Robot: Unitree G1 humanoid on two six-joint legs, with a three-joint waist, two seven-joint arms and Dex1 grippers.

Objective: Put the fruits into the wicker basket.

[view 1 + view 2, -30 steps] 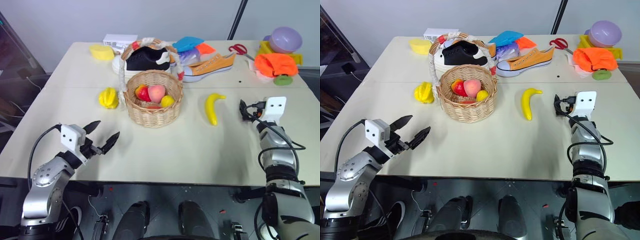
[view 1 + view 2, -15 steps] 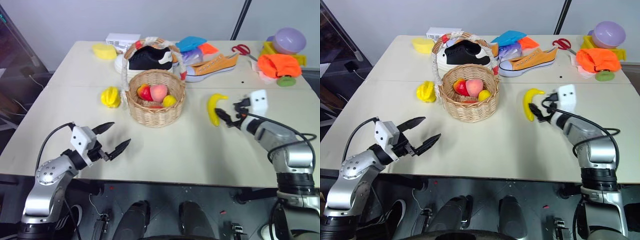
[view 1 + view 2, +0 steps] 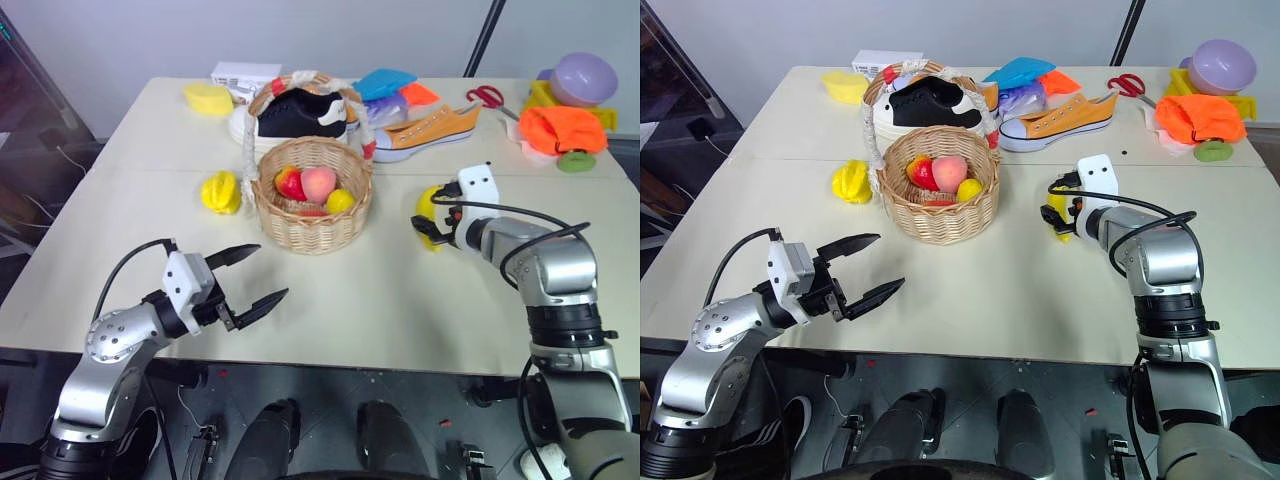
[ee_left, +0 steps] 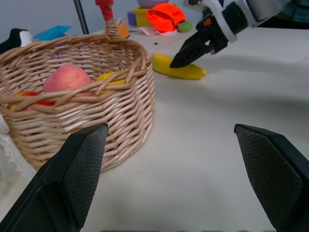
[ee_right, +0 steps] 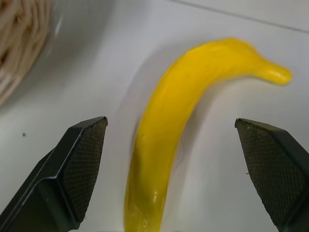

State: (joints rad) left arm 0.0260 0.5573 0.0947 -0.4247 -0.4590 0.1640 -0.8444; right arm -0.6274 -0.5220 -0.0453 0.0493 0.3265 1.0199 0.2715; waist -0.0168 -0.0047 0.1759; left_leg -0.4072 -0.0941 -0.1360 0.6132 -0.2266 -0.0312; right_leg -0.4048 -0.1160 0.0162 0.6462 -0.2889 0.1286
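Note:
The wicker basket (image 3: 311, 233) stands mid-table with a pink peach (image 3: 318, 184), a red piece (image 3: 290, 185) and a yellow piece (image 3: 339, 201) inside. To its left a yellow starfruit (image 3: 220, 192) lies on the table. To its right lies the banana (image 5: 183, 125), partly hidden behind my right gripper (image 3: 428, 214). That gripper is open and tilted down, one finger on each side of the banana, not touching it. My left gripper (image 3: 270, 271) is open and empty near the front edge, pointing toward the basket (image 4: 72, 111).
Behind the basket are a black and white shoe (image 3: 295, 112), an orange shoe (image 3: 425, 130), blue cloth (image 3: 385, 82) and scissors (image 3: 482, 97). A yellow sponge (image 3: 207, 98) lies back left. A purple bowl (image 3: 585, 75) and orange cloth (image 3: 555, 125) sit back right.
My right gripper has swung left and tipped down until its open fingers straddle the banana. My left gripper has moved right toward the table's middle, staying open.

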